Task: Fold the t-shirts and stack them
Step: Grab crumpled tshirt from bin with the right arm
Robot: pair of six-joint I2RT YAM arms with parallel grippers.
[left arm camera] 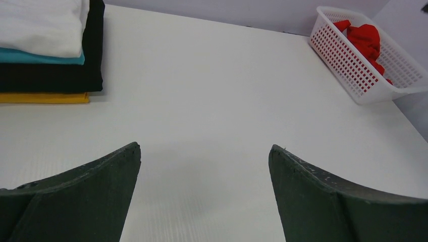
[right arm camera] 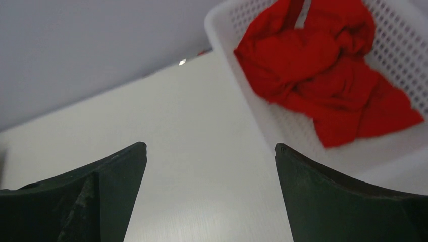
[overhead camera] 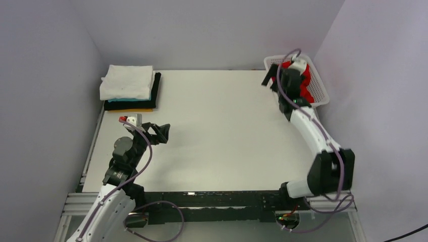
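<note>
Four folded shirts, white over teal, black and yellow-orange, form one stack [overhead camera: 128, 88] at the far left corner of the surface [overhead camera: 222, 126]. The red t-shirt [right arm camera: 323, 75] lies crumpled in the white basket [overhead camera: 323, 96], not yet folded or stacked. Right claw [right arm camera: 210, 146] hangs beside the basket, released and empty; left claw [left arm camera: 204, 148] likewise spread, holding nothing
</note>
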